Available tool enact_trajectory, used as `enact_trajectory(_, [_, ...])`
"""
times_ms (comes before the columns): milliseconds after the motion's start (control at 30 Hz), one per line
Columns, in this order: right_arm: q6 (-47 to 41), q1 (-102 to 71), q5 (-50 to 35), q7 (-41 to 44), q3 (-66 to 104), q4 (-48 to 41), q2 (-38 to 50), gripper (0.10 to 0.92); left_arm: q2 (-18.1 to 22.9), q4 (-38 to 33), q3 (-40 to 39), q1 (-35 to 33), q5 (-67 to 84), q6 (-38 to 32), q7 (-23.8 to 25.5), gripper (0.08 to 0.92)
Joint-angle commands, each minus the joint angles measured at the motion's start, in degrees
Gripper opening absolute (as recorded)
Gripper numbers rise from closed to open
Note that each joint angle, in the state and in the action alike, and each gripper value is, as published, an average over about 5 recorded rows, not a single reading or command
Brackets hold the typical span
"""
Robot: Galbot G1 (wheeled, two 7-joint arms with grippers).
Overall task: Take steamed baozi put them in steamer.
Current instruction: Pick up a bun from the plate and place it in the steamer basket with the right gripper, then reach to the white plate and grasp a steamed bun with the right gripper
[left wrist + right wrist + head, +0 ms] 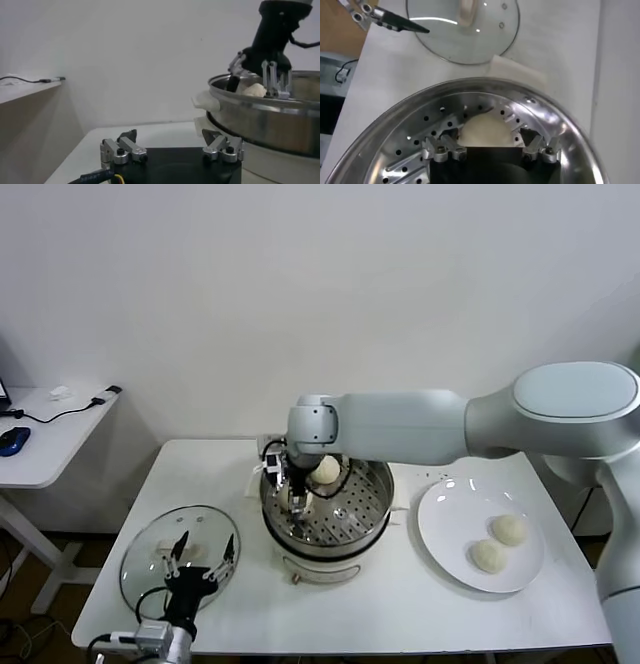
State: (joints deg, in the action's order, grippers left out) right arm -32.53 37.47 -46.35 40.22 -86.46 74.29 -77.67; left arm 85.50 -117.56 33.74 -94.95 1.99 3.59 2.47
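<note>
the white counter (400,604) is carrying three main items. the glass lid (150,559) is lying flat at the near left, well apart from the white plate (450,524) at the right, and the steamer (375,519) is standing between them near the counter's middle. a side desk (45,449) with a cable and a blue mouse is standing at the far left, apart from the counter.

the right arm is reaching across from the right and over the steamer's far rim, covering part of the far left of the pot in the head view. the right gripper (296,506) is hanging inside the steamer above the perforated tray, with its fingers (442,150) spread open on either side of one baozi (485,132). whether the pads are touching the bun cannot be told.

that bun is sitting on the tray, smooth and cream-white. a second baozi (325,470) is showing at the far side of the tray, just beside the wrist. two more baozi (509,529) (488,556) are lying side by side on the near right part of the plate.

the left gripper (200,562) is resting at the near left over the lid, fingers (122,150) open and holding nothing.
</note>
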Motion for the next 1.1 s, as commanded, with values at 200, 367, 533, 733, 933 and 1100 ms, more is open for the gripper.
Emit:
enact_trajectory(200, [15.31,12.30,3.18,16.88,0.26,4.41,20.30,0.823,-0.40,0.15,-0.33,-0.09,-0.09,-0.07,0.14,0.823])
enact_trajectory(367, [20.37,16.78,5.99,22.67,-4.63,5.75,32.75,0.823,-0.65,0.35,-0.39,-0.07,-0.08,-0.15,0.20,0.823])
enact_trajectory(533, [24.75,19.79,14.40,25.60,-13.98,4.81,41.87,0.823,-0.82,0.49,-0.66,0.06,-0.10,-0.08,0.26,0.823])
enact_trajectory(733, [26.83,17.12,22.39,26.23,-19.21,5.24,47.15,0.823,-0.66,0.71,-0.99,0.00,-0.28,-0.14,0.27,0.823])
enact_trajectory(933, [26.33,9.22,28.87,24.03,-16.75,4.83,48.89,0.823,-0.32,0.97,-0.97,-0.15,-0.53,-0.25,0.25,0.823])
enact_trajectory(1100, [24.87,1.09,30.82,22.41,-12.05,4.21,49.27,0.823,0.01,1.56,-1.00,-0.03,-0.88,-0.37,0.26,0.823])
